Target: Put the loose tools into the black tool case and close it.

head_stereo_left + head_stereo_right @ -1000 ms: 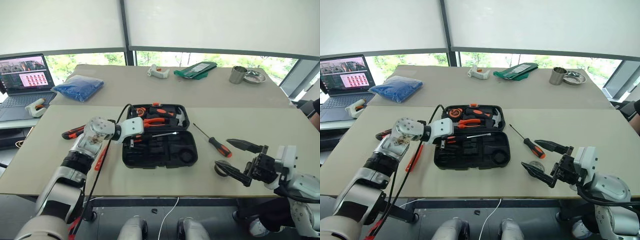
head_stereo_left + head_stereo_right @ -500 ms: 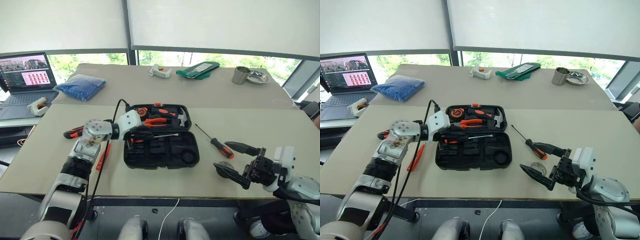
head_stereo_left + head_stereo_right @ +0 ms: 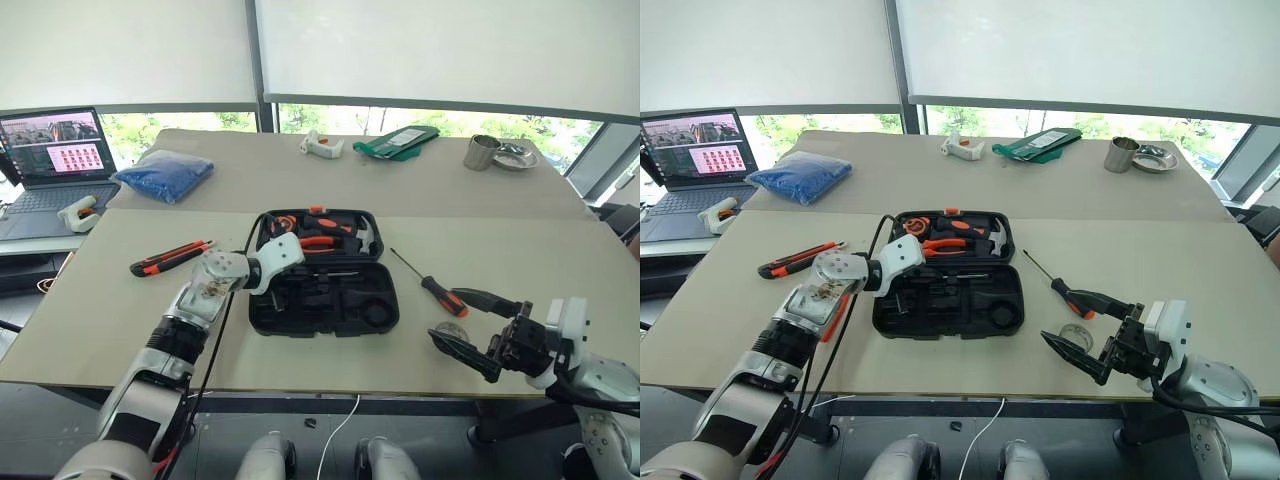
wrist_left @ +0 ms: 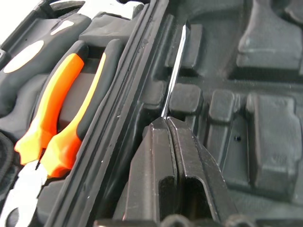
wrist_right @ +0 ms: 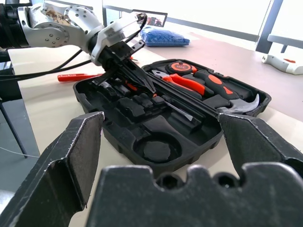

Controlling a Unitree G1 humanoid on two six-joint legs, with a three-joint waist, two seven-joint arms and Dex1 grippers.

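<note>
Left hand, fingers pressed shut, hides the screwdriver handle inside the black tool case.

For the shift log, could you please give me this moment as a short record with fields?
case: black tool case open on the table
left pincer: shut inside the case, at the shaft of a screwdriver lying there
right pincer: open, near the table's front edge
loose on table: utility knife left of the case; screwdriver right of the case; small tape roll by the right pincer
</note>
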